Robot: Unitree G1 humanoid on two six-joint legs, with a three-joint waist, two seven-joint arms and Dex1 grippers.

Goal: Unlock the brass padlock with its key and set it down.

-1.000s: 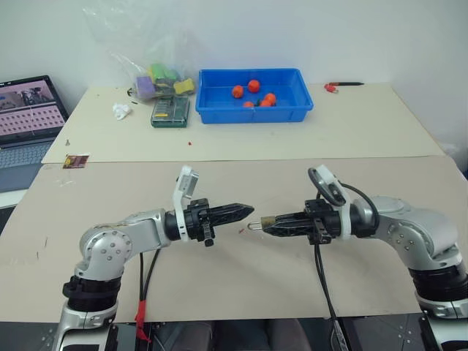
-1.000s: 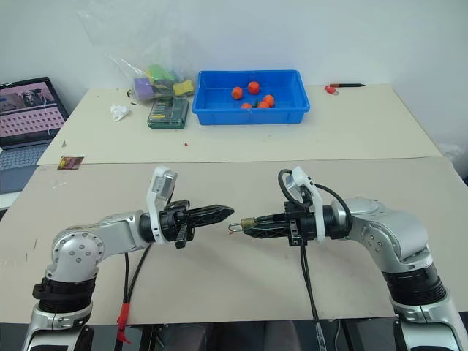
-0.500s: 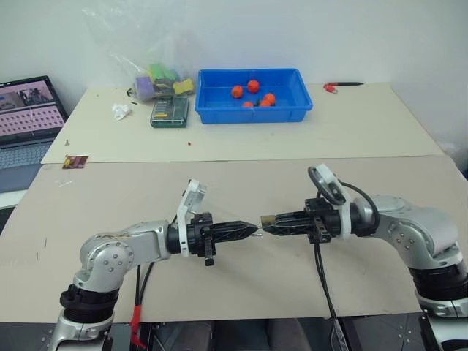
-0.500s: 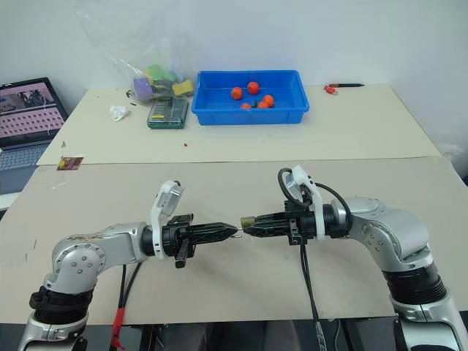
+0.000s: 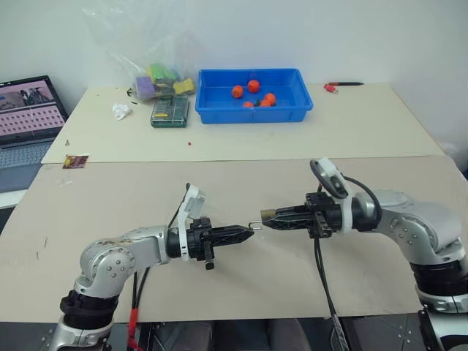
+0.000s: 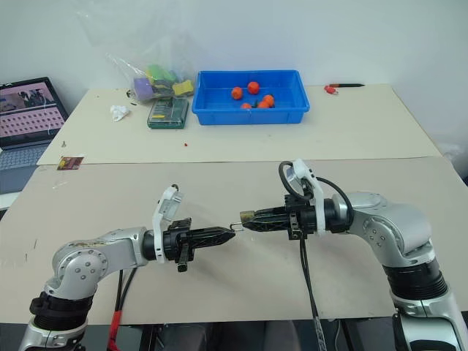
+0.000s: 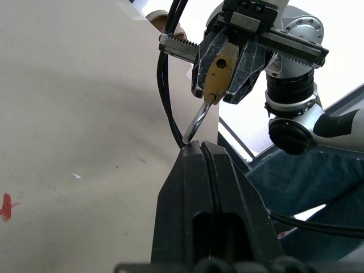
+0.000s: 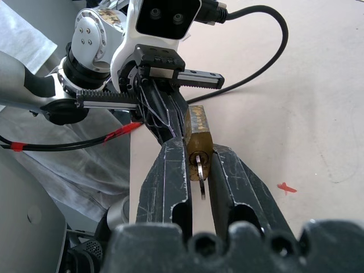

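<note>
Above the table point(image 5: 219, 161), right tool point(image 5: 265, 218) gripping brass padlock point(image 7: 219, 73), left tool point(image 5: 251, 234) closed at shackle point(image 7: 197, 121)

the bin point(image 5: 303, 111) sits at the desk's point(image 5: 241, 150) far edge — a laptop point(image 5: 25, 121) off left, the padlock point(image 5: 266, 216) midway between both grippers.

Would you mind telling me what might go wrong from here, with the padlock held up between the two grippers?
1. The right gripper holds the padlock in the air above the table; it is tiny, so a small pull could tug it free.
2. The left gripper is shut at the shackle; pulling askew might twist the lock in the right jaws.
3. The key hangs from the lock between the right fingers, which may hamper turning it.
</note>
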